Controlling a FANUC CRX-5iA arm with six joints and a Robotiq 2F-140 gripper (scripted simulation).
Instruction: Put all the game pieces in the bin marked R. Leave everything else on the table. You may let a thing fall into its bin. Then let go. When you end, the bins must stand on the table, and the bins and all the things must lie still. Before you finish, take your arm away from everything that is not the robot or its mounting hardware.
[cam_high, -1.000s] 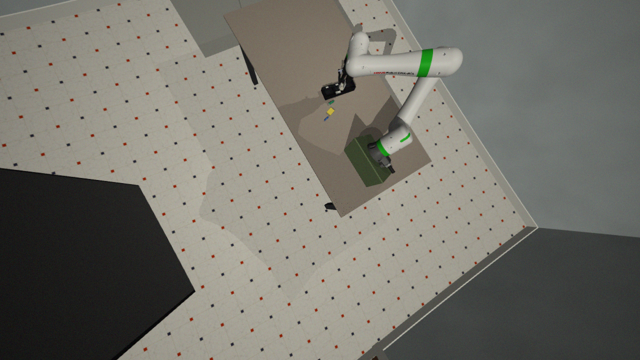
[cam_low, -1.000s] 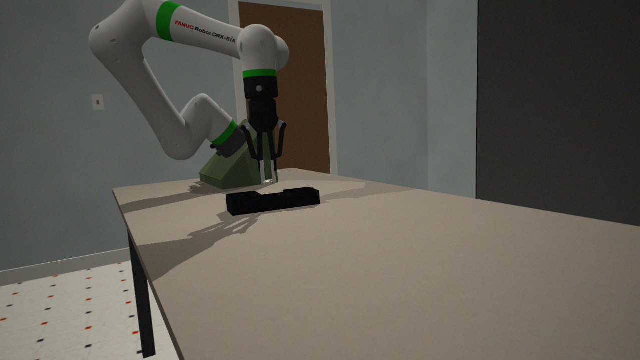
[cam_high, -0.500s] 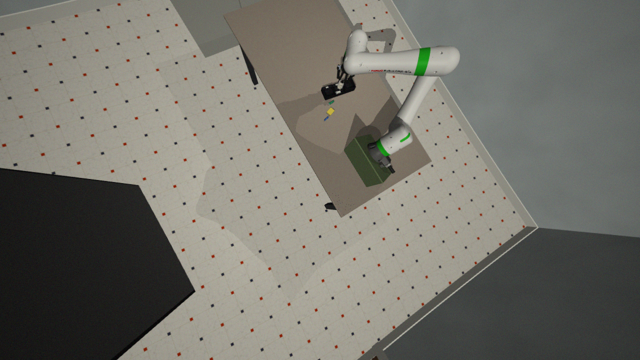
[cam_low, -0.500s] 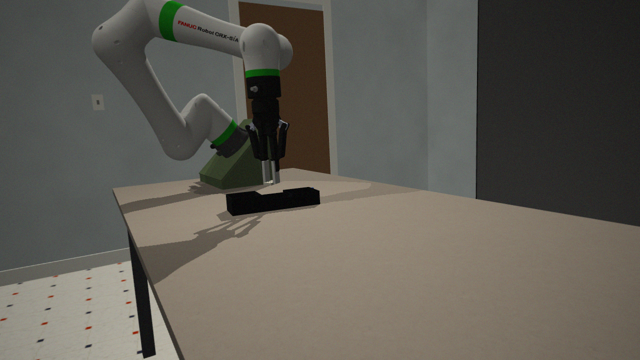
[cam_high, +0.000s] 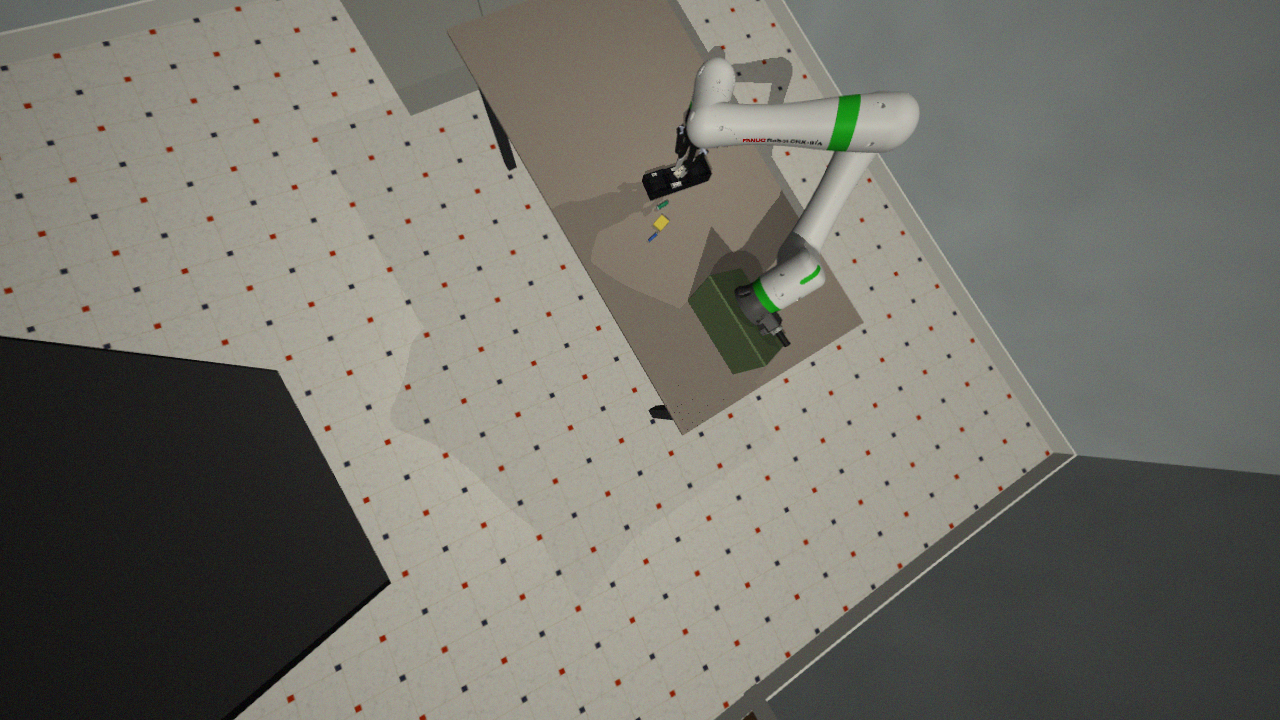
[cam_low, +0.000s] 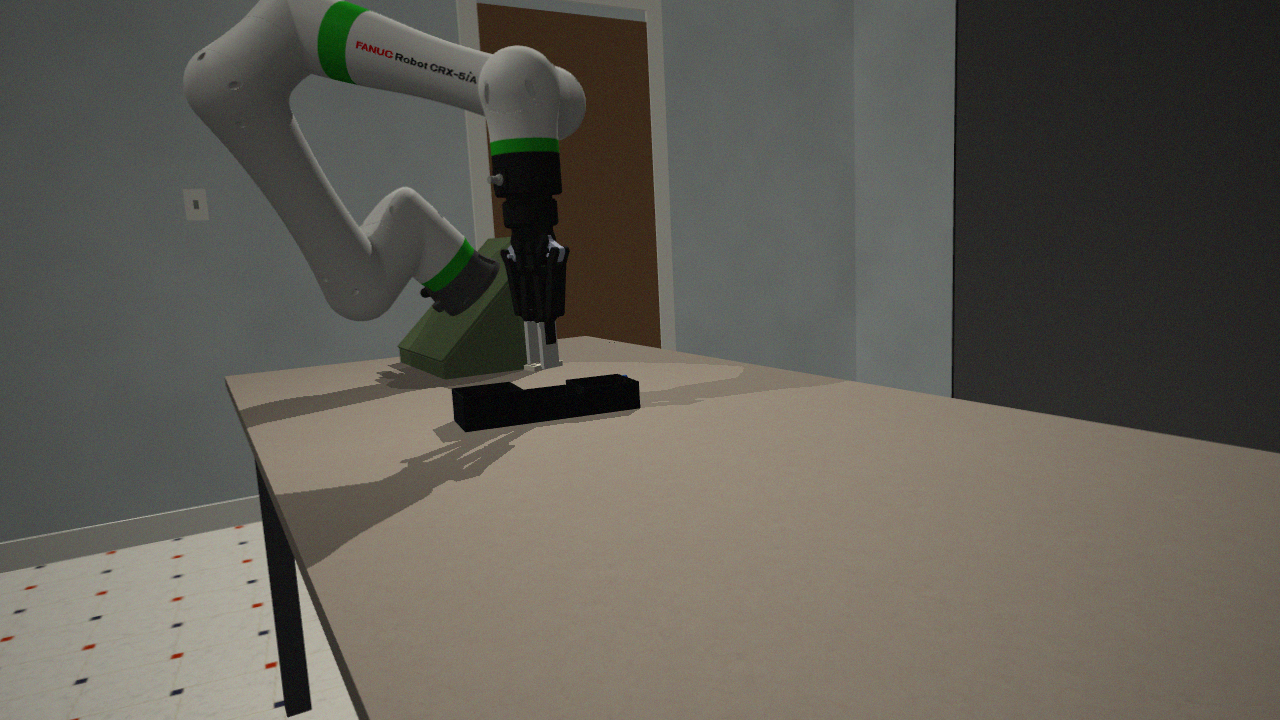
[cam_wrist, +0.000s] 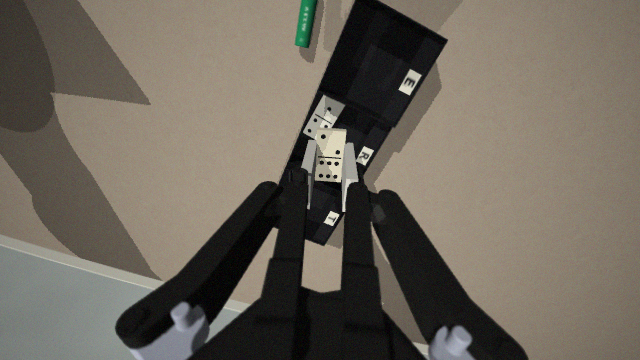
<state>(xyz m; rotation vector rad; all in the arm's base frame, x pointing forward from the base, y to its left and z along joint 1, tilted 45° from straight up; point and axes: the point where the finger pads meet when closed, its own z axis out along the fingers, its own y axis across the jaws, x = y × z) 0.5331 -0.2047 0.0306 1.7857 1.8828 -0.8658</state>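
Domino (cam_wrist: 330, 155) carry is the step in hand: you've got the fingers clamped on a white domino, one pad on each long side, tile hanging face-up to the wrist camera. Gripper (cam_wrist: 330, 175) sits above the black bin strip (cam_wrist: 380, 75), right over the compartment labelled R (cam_wrist: 364, 156); the T label (cam_wrist: 331, 218) is nearer the wrist and the E label (cam_wrist: 409, 82) is at the far end. A second domino (cam_wrist: 322, 116) already lies inside the strip, at the edge of the R section toward E, partly hidden by the held one, so I can't tell exactly how it rests. In the exterior view the gripper (cam_low: 537, 344) hangs just above the bin strip (cam_low: 546, 401), not touching it. Green battery-like cylinder (cam_wrist: 305, 22) lies on the tabletop (cam_wrist: 525, 175) beside the E end; yellow block (cam_high: 661, 221) and a small blue pen-like item (cam_high: 654, 237) lie further off in the top view, none look like game pieces, so leave them. Next move, as I judge it: check you're centred on R, not over the T wall, then open and let the tile drop. Watch for it landing on the other domino and tipping out. No more game pieces visible on the tabletop, so this looks like the last one.
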